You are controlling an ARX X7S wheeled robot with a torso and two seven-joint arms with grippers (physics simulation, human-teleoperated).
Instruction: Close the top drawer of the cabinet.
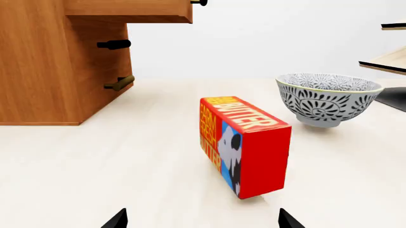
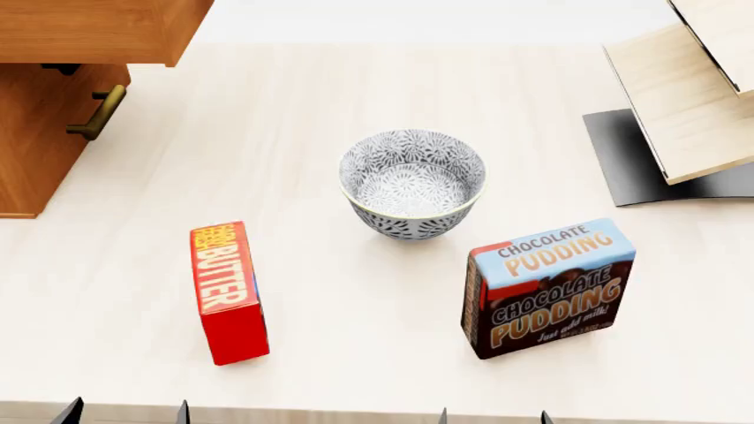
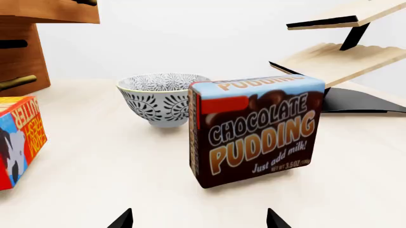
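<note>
The orange-brown cabinet [image 2: 30,150] stands at the table's far left. Its top drawer [image 2: 101,31] sticks out over the table; it also shows in the left wrist view [image 1: 130,10] and the right wrist view [image 3: 51,10]. A lower drawer front carries a brass bar handle [image 2: 99,113]. My left gripper [image 2: 124,412] is open and empty at the near edge, in front of the butter box; only its fingertips [image 1: 117,219] show. My right gripper [image 2: 493,417] is open and empty at the near edge, in front of the pudding box, fingertips [image 3: 274,219] showing.
A red butter box [image 2: 228,291] stands at the near left. A patterned bowl [image 2: 412,183] sits mid-table. A chocolate pudding box [image 2: 548,287] stands at the near right. A pale slatted stand [image 2: 689,97] on a black base [image 2: 624,159] is at the far right.
</note>
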